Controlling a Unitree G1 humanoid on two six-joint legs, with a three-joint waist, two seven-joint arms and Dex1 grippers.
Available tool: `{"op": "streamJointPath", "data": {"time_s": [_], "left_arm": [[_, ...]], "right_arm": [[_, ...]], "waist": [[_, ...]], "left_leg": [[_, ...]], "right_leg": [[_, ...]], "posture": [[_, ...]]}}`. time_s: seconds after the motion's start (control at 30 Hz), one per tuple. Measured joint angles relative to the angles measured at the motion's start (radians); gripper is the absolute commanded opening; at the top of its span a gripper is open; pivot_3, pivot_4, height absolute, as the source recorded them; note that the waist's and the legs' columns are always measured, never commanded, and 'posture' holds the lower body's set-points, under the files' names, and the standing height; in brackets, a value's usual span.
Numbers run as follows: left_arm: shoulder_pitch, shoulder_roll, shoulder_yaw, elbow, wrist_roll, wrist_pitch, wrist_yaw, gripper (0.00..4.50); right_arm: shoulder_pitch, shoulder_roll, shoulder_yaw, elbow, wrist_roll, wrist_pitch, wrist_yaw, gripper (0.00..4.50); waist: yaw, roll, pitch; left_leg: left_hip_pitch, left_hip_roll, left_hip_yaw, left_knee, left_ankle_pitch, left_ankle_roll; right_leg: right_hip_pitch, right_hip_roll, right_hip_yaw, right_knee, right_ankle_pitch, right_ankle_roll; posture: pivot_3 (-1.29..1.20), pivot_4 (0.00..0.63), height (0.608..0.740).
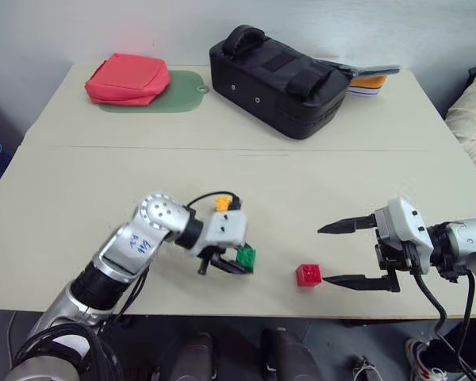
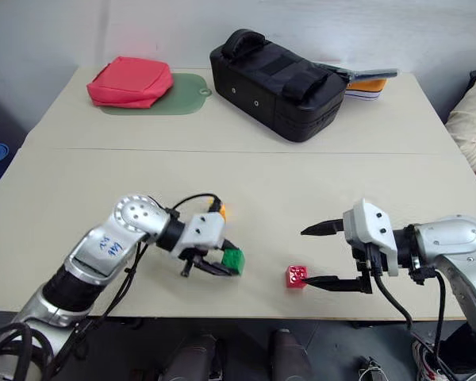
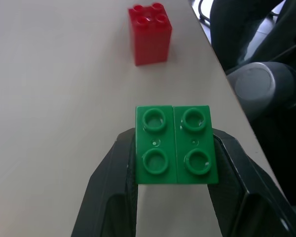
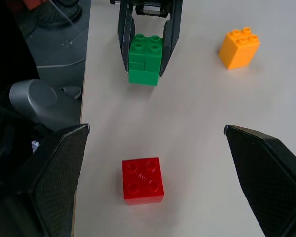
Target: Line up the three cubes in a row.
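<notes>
1. the left gripper (image 1: 239,266) is clamped on the small green studded plastic brick (image 1: 245,256), one black finger on each side face, studs facing the wrist camera. it sits close to the near edge of the beige table (image 1: 79,198).
2. the small red studded plastic brick (image 1: 308,275) stands on the table at 3 o'clock from the green brick, apart from it and close to the near edge.
3. the right gripper (image 1: 333,254) is spread wide and holds nothing. its lower finger tip lies just beside the red brick, at that brick's 3 o'clock; whether they touch cannot be told.
4. the small orange-yellow studded plastic brick (image 4: 239,46) stands at about 11 o'clock from the green brick, partly hidden behind the left wrist in the head views.
5. open tabletop runs from the bricks toward 12 o'clock as far as the black padded bag (image 1: 282,78).
6. a red fabric pouch (image 1: 127,78) lies on a green mat (image 1: 186,89) at the far left corner, well apart from the bricks.
</notes>
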Motion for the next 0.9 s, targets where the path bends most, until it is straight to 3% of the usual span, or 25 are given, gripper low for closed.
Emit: {"op": "streamJointPath", "data": {"time_s": [0.2, 0.9], "left_arm": [[0.022, 0.013, -0.049, -0.034, 0.04, 0.089, 0.092, 1.49], [0.024, 0.028, -0.056, -0.067, 0.008, 0.171, 0.139, 1.49]], "right_arm": [[0.0, 0.0, 0.013, 0.006, -0.012, -0.018, 0.005, 4.5], [0.007, 0.004, 0.028, 0.009, -0.018, -0.021, -0.021, 4.5]], "waist": [[0.001, 0.0, 0.0], [0.003, 0.0, 0.0]], "left_leg": [[0.0, 0.0, 0.0, 0.0, 0.0, 0.0], [0.0, 0.0, 0.0, 0.0, 0.0, 0.0]], "right_leg": [[0.0, 0.0, 0.0, -0.001, 0.0, 0.0], [0.0, -0.001, 0.0, -0.001, 0.0, 0.0]], "posture": [[0.0, 0.15, 0.74], [0.0, 0.15, 0.74]]}}
